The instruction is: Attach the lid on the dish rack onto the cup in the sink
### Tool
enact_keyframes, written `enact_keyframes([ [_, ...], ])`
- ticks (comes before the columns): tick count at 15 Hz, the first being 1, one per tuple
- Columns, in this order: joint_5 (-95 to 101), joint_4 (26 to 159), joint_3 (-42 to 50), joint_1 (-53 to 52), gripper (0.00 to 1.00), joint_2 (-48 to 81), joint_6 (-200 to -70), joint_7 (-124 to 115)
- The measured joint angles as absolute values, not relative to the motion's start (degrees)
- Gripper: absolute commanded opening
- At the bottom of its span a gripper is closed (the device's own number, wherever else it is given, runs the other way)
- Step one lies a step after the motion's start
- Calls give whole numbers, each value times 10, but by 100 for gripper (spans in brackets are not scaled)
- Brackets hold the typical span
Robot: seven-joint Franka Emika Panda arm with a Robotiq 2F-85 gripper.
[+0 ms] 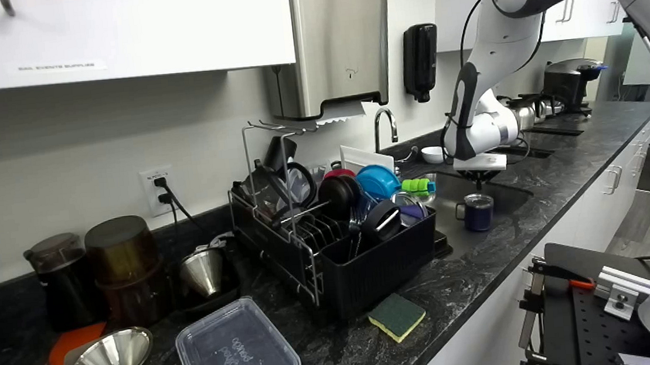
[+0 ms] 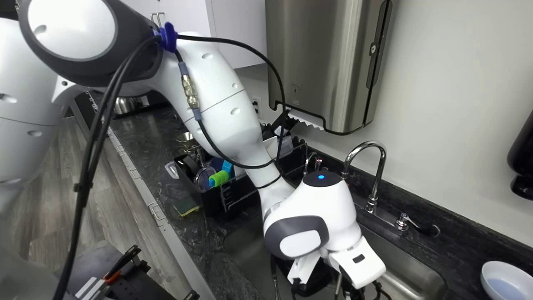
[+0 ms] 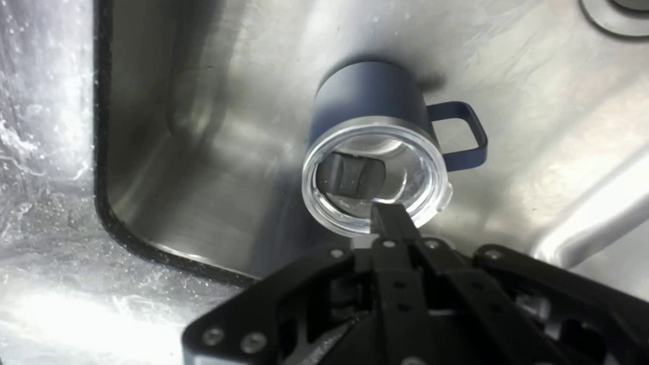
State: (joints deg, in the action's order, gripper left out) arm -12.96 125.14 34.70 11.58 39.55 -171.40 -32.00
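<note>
The navy cup (image 3: 372,94) stands upright in the steel sink (image 3: 243,172), its handle pointing right in the wrist view. On its mouth lies the clear lid (image 3: 405,170) with a dark grey slider; whether it is pressed fully down I cannot tell. My gripper (image 3: 393,215) is shut with nothing between its fingers, its tips over the lid's near edge. Contact there is unclear. An exterior view has the gripper (image 1: 479,185) just above the cup (image 1: 476,213). The black dish rack (image 1: 380,272) is beside the sink, full of dishes.
An arched faucet (image 2: 377,166) rises behind the sink, with a white bowl (image 2: 506,279) on the counter nearby. In front of the rack lie a sponge (image 1: 397,316) and a clear plastic container (image 1: 237,352). A paper towel dispenser (image 1: 342,40) hangs on the wall.
</note>
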Motion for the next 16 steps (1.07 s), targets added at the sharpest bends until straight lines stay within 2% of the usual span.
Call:
enact_keyframes([
  [7, -117, 1291, 360, 100, 0, 331, -1713, -254],
  [16, -36, 1360, 439, 25, 0, 266, -1705, -209],
])
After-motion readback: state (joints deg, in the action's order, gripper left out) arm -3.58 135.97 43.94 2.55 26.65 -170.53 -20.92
